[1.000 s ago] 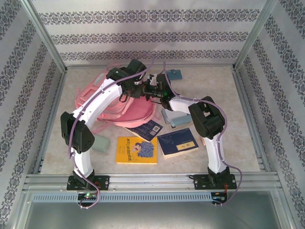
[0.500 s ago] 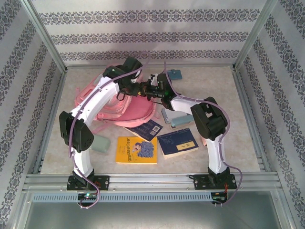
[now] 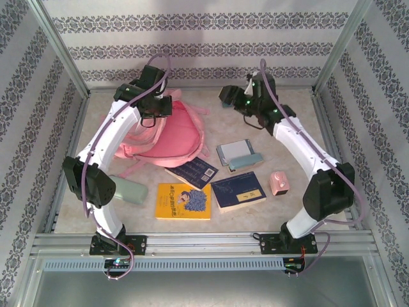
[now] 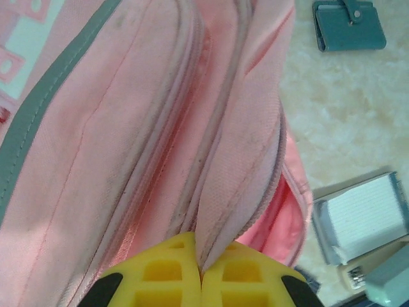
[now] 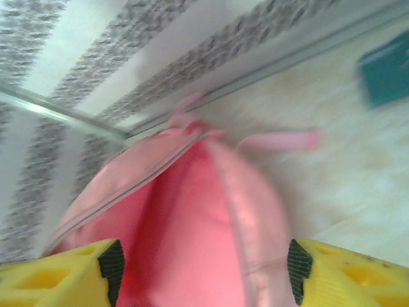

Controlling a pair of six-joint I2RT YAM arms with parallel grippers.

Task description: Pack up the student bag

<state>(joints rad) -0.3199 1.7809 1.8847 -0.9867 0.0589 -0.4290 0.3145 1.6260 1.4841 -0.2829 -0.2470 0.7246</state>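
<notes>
The student bag (image 3: pixel 172 137), a big pink backpack, lies at the back left of the table. My left gripper (image 3: pixel 155 115) is at its top edge. In the left wrist view the yellow fingers (image 4: pixel 160 275) are shut on a fold of pink fabric beside the zip, and the opening (image 4: pixel 281 217) gapes to the right. My right gripper (image 3: pixel 229 97) hangs open at the back, right of the bag and apart from it. Its wrist view is blurred and shows the bag's pink inside (image 5: pixel 192 224) beyond the wide-open fingers (image 5: pixel 307 265).
In front of the bag lie a dark blue book (image 3: pixel 195 173), a yellow book (image 3: pixel 184 201) and another dark blue book (image 3: pixel 238 190). A grey notebook (image 3: pixel 235 153), a small pink object (image 3: pixel 278 183) and a teal pouch (image 3: pixel 128 190) lie nearby. A teal wallet (image 4: pixel 348 25) lies near the back wall.
My right arm has swung away from the bag to the back right, uncovering the small pink object. My left gripper has shifted left and back with the bag's edge.
</notes>
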